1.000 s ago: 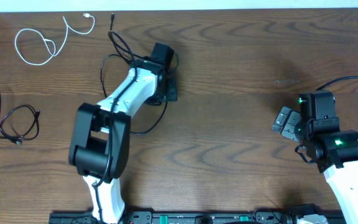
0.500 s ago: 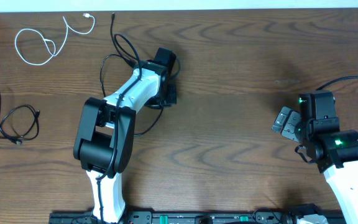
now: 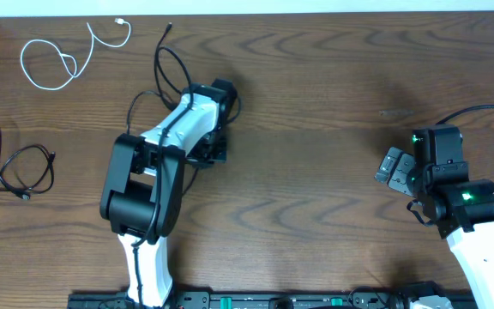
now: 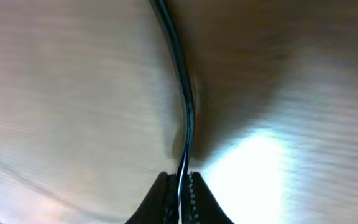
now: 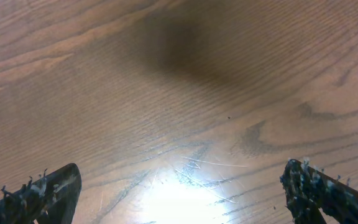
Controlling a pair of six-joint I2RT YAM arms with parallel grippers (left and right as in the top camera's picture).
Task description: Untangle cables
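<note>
Glossy brown wood-grain table [image 3: 316, 197]

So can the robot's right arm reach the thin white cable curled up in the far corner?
Probably not. The thin white cable lies far from the open right gripper, at the opposite side, and the left gripper, shut on the long black cable, stands between them.

**Colour and pattern findings**

- Bench [image 3: 316, 197]: mid-brown wood with darker wavy grain. A pale glare patch shows in both wrist views.
- White cable [image 3: 54, 62]: white throughout, plug included.
- Coiled black cable [image 3: 24, 167]: black.
- Black cable by the left arm [image 4: 185, 93]: black, with a thin bright sheen along its length.
- Left arm [image 3: 174, 129]: white shell, black joints.
- Right arm [image 3: 478, 232]: white shell, black housing, green lights lit.
- Left end effector [image 4: 179, 190]: black fingers.
- Right end effector [image 5: 182, 186]: black fingers with pale flecks along the edges.
</note>
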